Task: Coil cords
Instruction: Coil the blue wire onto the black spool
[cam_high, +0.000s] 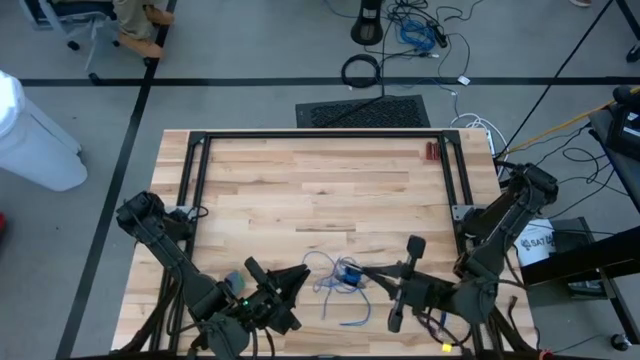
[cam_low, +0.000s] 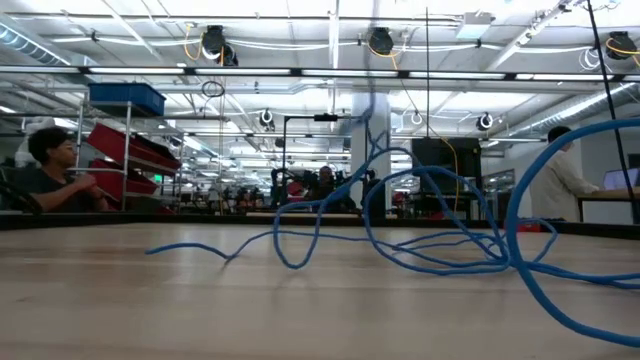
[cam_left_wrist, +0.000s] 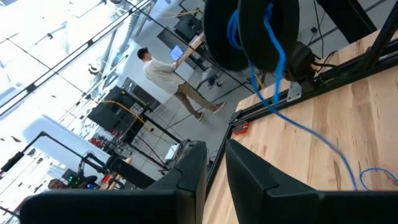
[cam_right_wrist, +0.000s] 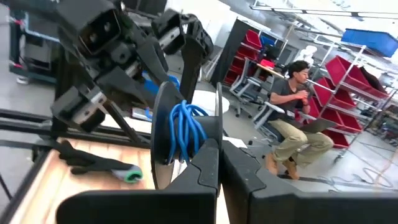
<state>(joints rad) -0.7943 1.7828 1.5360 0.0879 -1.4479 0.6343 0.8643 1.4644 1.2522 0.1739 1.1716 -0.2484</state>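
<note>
right gripper (cam_right_wrist: 217, 168) clenched on spool (cam_right_wrist: 163, 134) | left gripper (cam_left_wrist: 214, 165) – slightly parted, empty | risk – loose blue cord (cam_high: 335, 285) could snag, tangle

A light wooden table (cam_high: 300, 190) carries a loose blue cord (cam_high: 335, 285) and red-handled pliers (cam_high: 432, 151).

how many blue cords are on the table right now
1. The blue cord lies loose on the table's near edge between the arms, partly wound on a black spool in the right tool. More could be hidden.
</note>
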